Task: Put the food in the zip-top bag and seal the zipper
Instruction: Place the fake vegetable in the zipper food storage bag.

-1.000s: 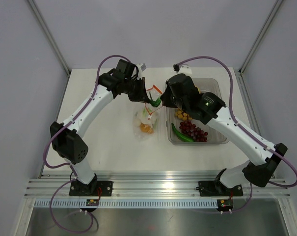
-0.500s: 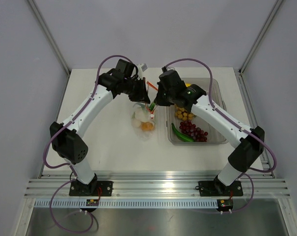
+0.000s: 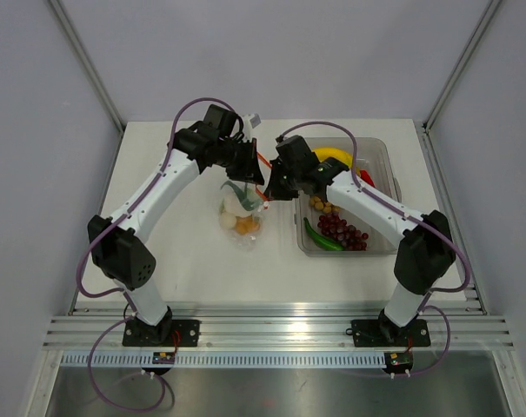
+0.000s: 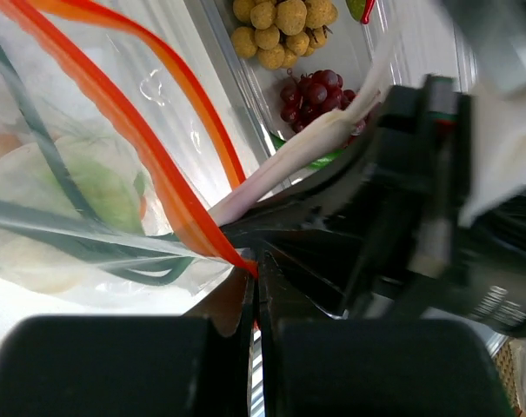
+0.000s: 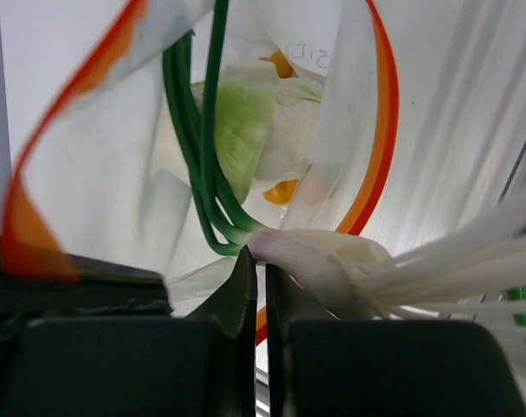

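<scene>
Over the white table (image 3: 176,252), just left of the clear tub (image 3: 387,187), I am holding the zip-top bag (image 3: 239,213) by its mouth. My left gripper (image 4: 256,278) is pressing its jaws together on one end of the red-orange zipper (image 4: 132,130), whose two strips are gaping apart. My right gripper (image 5: 261,261) is sitting at the opposite side of the mouth, with its jaws closed on a toy spring onion (image 5: 315,261) where the green leaves meet the white stalk. The leaves are trailing down into the bag. Inside, a white bulb (image 3: 228,219) and orange pieces (image 3: 243,224) are lying at the bottom. In the tub, yellow bananas (image 3: 332,156), a red chilli (image 3: 367,176), a brown ball cluster (image 3: 325,205), dark red grapes (image 3: 342,230) and a long green vegetable (image 3: 322,236) are waiting.
</scene>
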Robot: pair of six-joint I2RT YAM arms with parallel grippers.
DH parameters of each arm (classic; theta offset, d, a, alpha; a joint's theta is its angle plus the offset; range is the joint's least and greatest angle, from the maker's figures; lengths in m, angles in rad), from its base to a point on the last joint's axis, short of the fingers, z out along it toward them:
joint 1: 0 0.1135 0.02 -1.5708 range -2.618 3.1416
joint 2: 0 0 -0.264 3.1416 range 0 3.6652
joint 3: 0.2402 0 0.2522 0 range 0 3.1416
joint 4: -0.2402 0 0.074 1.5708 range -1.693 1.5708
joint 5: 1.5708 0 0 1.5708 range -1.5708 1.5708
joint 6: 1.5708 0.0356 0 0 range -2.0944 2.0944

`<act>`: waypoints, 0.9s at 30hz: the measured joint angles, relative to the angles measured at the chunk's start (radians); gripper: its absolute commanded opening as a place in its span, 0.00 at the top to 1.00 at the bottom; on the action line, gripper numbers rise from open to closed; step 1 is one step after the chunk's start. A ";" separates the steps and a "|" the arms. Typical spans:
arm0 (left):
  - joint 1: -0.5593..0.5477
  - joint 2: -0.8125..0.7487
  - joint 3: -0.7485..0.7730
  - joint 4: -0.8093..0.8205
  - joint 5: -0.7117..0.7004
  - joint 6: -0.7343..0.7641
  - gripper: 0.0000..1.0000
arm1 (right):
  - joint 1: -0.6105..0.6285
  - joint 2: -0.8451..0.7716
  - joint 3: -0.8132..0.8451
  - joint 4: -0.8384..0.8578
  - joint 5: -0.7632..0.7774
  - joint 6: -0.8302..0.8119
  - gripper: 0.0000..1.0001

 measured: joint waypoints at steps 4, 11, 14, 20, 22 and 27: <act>0.003 0.000 0.003 -0.014 0.005 0.012 1.00 | -0.003 0.005 -0.047 0.033 -0.050 0.014 1.00; 0.003 0.004 0.014 -0.048 0.023 0.035 1.00 | -0.006 -0.010 -0.093 0.077 -0.136 0.016 1.00; 0.003 0.014 0.033 -0.054 0.057 0.037 1.00 | -0.006 -0.044 -0.120 0.080 -0.157 0.019 1.00; -0.005 0.056 0.113 -0.054 0.130 0.037 1.00 | -0.008 -0.113 -0.133 0.082 -0.181 0.026 1.00; -0.013 0.077 0.151 -0.055 0.154 0.037 1.00 | -0.008 -0.121 -0.133 0.084 -0.183 0.029 1.00; -0.018 0.089 0.166 -0.048 0.169 0.037 1.00 | -0.008 -0.121 -0.152 0.089 -0.182 0.035 1.00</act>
